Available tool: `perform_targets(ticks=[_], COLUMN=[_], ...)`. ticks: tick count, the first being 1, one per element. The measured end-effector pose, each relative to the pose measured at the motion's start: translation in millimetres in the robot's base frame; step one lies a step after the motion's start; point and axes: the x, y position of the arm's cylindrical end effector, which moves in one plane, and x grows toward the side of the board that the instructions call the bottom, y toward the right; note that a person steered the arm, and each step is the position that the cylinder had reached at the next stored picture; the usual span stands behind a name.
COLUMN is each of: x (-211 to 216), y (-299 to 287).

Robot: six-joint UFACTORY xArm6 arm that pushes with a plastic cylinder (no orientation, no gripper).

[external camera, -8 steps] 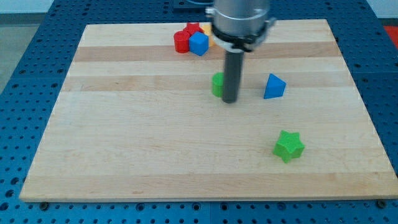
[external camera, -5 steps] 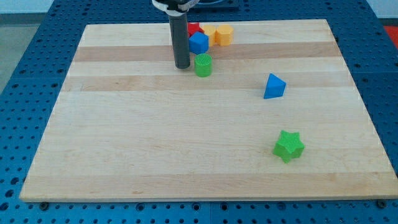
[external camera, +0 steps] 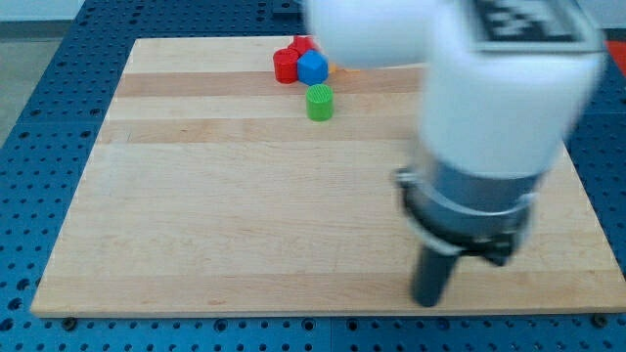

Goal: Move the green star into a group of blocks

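Note:
The arm fills the view's right side, blurred. My tip (external camera: pixel 427 301) rests near the board's bottom edge, right of centre. The green star does not show; the arm covers the spot where it lay. A group of blocks sits at the view's top: two red blocks (external camera: pixel 286 65), a blue cube (external camera: pixel 312 67) and a green cylinder (external camera: pixel 319 102) just below them. My tip is far below and to the right of this group.
The wooden board (external camera: pixel 196 196) lies on a blue perforated table (external camera: pixel 39 117). The arm's white body hides the blue triangular block and the yellow blocks seen earlier.
The arm has swung from the view's top, beside the green cylinder, down to the bottom right. It now covers the green star and the blue triangular block. The cylinder stays by the group.

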Motion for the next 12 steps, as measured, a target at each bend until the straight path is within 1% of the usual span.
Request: perform_targets(ticks=[1,2,3,4,5,6,7,8,9,10,11,12], x=[-28,-60,-89,-111,-114,-130,-170,-189,-188,-161,-169,-198], y=[36,28,3,-49,-104,-134,-135,-127,-118,-117,-105,-84])
